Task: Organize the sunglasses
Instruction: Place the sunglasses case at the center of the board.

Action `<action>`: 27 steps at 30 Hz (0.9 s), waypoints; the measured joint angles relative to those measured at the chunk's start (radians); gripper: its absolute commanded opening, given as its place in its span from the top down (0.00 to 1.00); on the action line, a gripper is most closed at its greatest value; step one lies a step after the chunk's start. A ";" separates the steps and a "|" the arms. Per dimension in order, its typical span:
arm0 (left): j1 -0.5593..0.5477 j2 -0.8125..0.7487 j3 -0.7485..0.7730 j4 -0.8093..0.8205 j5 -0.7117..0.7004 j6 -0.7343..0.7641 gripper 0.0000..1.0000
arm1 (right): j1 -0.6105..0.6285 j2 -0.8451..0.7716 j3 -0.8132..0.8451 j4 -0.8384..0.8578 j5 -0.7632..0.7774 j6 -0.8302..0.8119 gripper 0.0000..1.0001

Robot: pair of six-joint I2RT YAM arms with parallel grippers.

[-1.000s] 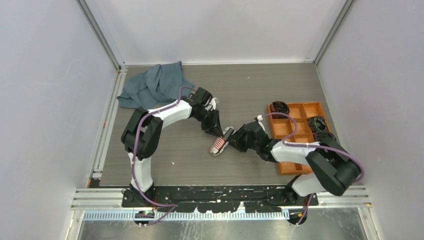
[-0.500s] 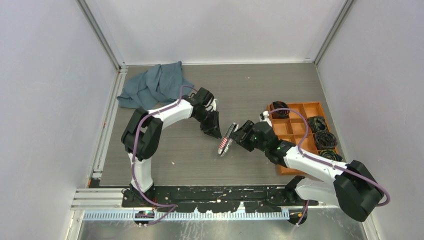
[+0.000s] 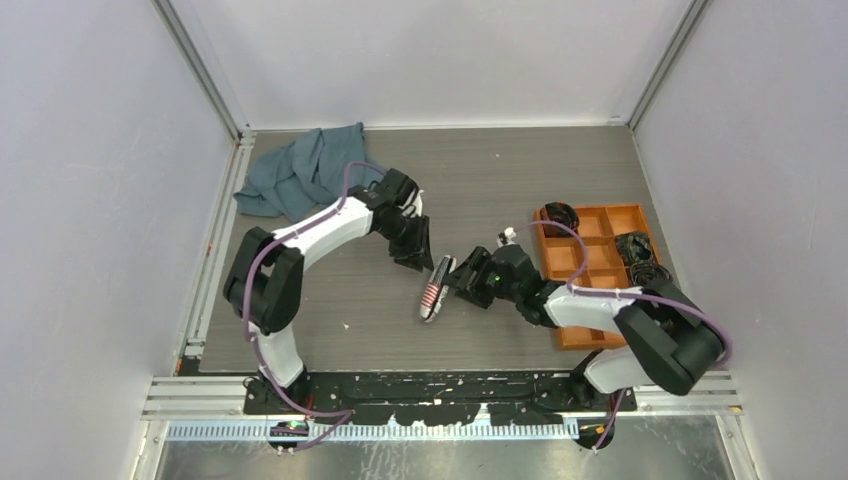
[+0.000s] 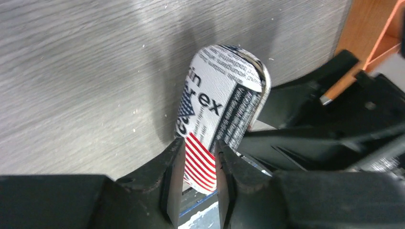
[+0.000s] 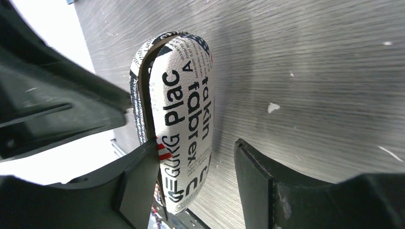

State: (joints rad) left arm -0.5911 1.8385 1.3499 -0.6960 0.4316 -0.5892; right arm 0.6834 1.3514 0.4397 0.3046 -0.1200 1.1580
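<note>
The sunglasses are not visible in any view. A white patterned case (image 3: 435, 288) with dark print and red stripes stands on edge on the table between both grippers. My left gripper (image 3: 419, 262) is partly open near the case's red-striped edge (image 4: 199, 162); in the left wrist view the gripper (image 4: 197, 149) has a finger on each side of it. My right gripper (image 3: 463, 283) is open around the case's other end (image 5: 184, 119); in the right wrist view the gripper (image 5: 191, 155) has one finger against the case's seam and the other finger apart from it.
An orange compartment tray (image 3: 600, 212) sits at the right with black coiled bundles (image 3: 640, 262) in several cells. A blue-grey cloth (image 3: 310, 170) lies crumpled at the back left. The wood-grain table ends in metal rails at the left and the front.
The case has shifted slightly left and down on the table with both grippers beside it. The right arm has folded back and its gripper moved left; the left gripper has edged left.
</note>
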 measured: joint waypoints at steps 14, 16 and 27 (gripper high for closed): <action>0.014 -0.328 -0.360 0.098 0.002 -0.023 0.04 | -0.011 0.241 -0.025 0.388 -0.121 0.130 0.36; 0.013 -0.338 -0.424 0.142 0.026 -0.040 0.05 | -0.011 0.241 -0.025 0.401 -0.127 0.132 0.36; 0.013 -0.284 -0.491 0.293 0.070 -0.057 0.11 | -0.033 0.243 -0.052 0.429 -0.154 0.132 0.35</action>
State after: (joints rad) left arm -0.5777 1.5543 0.8593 -0.4034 0.5014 -0.6464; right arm 0.6502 1.5948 0.3878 0.7334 -0.2745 1.2896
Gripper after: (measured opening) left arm 0.914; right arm 0.646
